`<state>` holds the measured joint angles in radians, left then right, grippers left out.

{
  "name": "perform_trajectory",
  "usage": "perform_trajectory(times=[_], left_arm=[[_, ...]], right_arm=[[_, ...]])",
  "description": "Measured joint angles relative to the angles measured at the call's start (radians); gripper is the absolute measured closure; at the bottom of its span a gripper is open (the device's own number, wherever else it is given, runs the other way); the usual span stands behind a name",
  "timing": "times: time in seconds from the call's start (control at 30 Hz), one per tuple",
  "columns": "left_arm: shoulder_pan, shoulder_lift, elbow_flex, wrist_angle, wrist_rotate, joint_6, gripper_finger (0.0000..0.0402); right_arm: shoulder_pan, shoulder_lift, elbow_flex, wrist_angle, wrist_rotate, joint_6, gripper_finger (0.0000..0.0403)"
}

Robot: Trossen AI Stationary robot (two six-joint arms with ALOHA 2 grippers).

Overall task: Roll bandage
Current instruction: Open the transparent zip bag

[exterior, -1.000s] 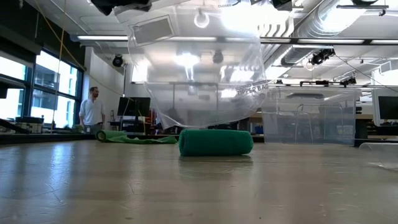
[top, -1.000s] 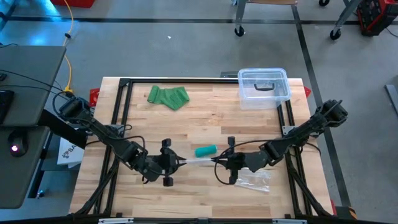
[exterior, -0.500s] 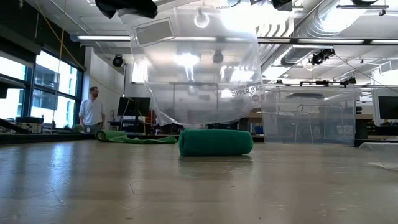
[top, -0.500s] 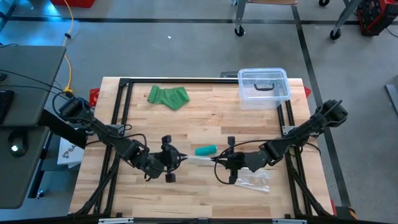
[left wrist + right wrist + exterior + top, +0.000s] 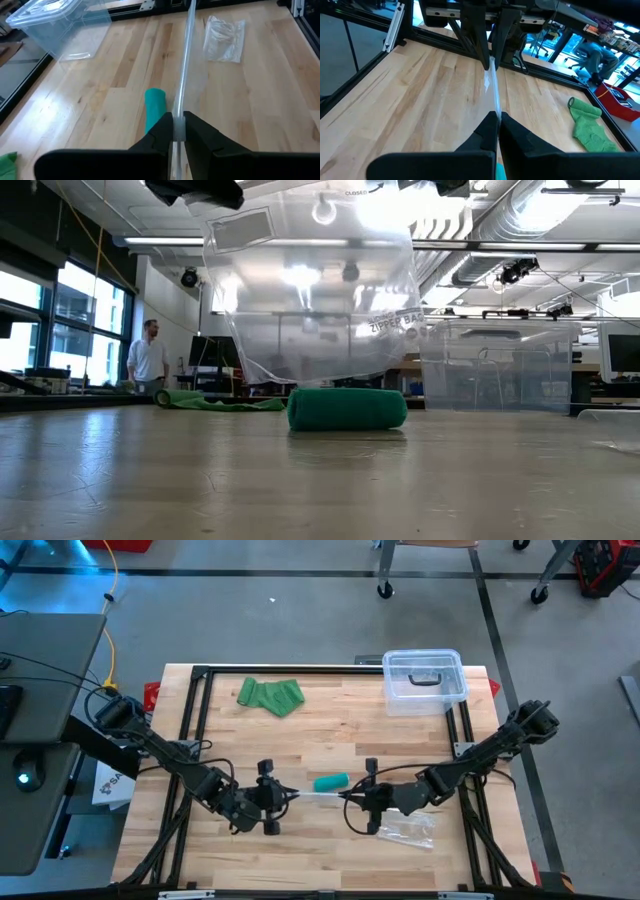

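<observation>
You've got both grippers clamped on a clear zipper bag (image 5: 318, 798) stretched edge-on between them, lower centre of the high view: left gripper (image 5: 281, 795) pinches one end, right gripper (image 5: 349, 797) the other, fingers closed tight on the plastic in both wrist views. Low view shows the bag (image 5: 315, 290) hanging open above the table with its bottom just above and in front of the rolled green bandage (image 5: 346, 408), which lies on its side on the wood. In the high view the roll (image 5: 331, 781) sits just above the bag line, near the right gripper, not touching either one. Loose green bandage (image 5: 271, 696) lies crumpled at upper left of the table (image 5: 330, 730), well apart. Clear lidded bin (image 5: 424, 679) sits at upper right. Second crumpled clear bag (image 5: 409, 829) lies right below the right gripper. A person (image 5: 148, 352) stands in the far background, left of the low view.
</observation>
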<state>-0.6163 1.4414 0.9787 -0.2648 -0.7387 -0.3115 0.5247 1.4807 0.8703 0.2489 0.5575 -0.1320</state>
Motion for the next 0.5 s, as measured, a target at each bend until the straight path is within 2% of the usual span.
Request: perform_trajectory(times=[0.5], left_arm=[[0.000, 0.000, 0.000, -0.032, 0.048, -0.011, 0.0366]], right_arm=[[0.001, 0.000, 0.000, -0.001, 0.000, 0.000, 0.0402]])
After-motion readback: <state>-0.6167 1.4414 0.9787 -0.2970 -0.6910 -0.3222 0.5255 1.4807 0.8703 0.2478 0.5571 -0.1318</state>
